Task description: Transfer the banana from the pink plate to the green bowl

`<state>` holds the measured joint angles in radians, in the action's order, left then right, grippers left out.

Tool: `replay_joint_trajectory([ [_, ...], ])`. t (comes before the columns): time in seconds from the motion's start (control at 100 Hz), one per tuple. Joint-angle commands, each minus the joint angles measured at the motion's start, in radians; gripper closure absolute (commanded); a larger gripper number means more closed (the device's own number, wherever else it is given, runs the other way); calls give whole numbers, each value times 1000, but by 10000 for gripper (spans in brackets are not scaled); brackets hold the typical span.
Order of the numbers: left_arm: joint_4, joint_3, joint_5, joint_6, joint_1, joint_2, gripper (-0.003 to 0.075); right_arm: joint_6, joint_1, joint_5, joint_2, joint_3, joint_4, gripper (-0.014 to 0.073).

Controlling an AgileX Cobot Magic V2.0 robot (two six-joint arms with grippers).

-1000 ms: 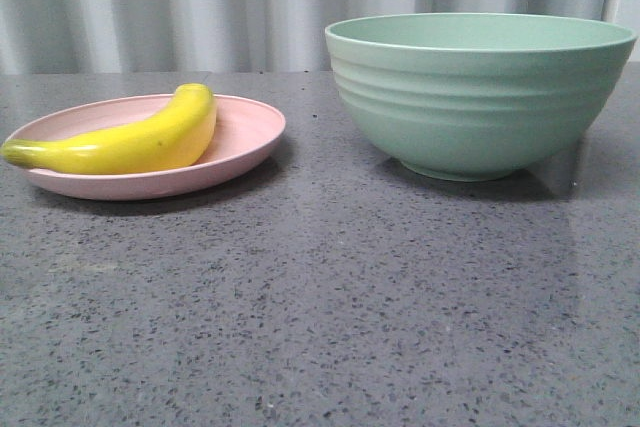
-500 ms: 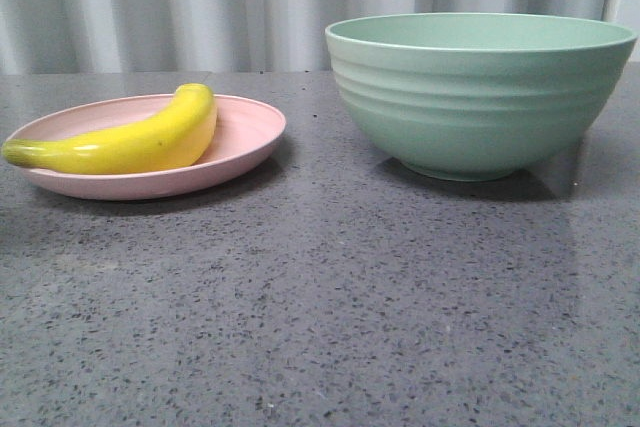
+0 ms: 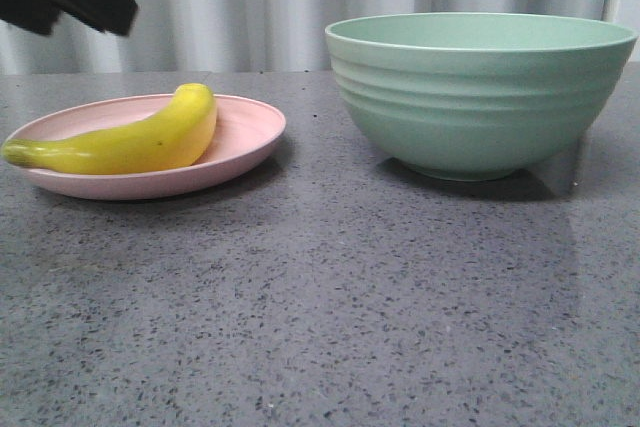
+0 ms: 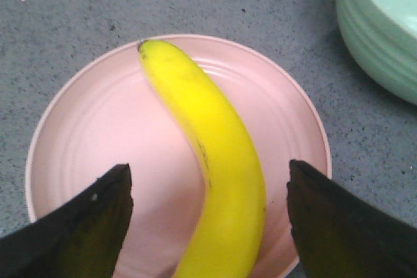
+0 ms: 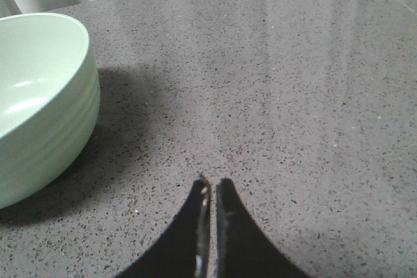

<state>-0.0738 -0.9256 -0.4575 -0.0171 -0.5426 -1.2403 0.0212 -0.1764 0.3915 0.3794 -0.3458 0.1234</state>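
Lying along the shallow, faintly ringed pink plate (image 3: 245, 132) is the glossy yellow banana (image 3: 130, 142), curved, its tapered tip over the rim. Beside it on the speckled grey table (image 3: 320, 307) stands the deep ridged green bowl (image 3: 480, 97), nothing visible inside. Left gripper (image 4: 208, 216) hangs above the banana, fingers wide apart; right gripper (image 5: 210, 190) fingers are pressed together

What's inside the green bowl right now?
The visible parts of the green bowl's inner wall are bare; its bottom is hidden behind the rim. The banana lies on the pink plate.
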Motion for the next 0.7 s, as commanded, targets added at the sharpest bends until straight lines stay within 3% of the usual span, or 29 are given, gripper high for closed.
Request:
replay_joint_trajectory([
  [0.0,-16,-70,-1,-3,-20,-28,258,-6,3,-70,16,-37,3,666],
  [0.57,-18,-124,-78,-3,-30,-230,258,-6,6,-70,16,-37,3,666],
  [0.69,-18,-124,-78,-3,-30,-235,321,-6,6,-55,16,-37,3,666],
])
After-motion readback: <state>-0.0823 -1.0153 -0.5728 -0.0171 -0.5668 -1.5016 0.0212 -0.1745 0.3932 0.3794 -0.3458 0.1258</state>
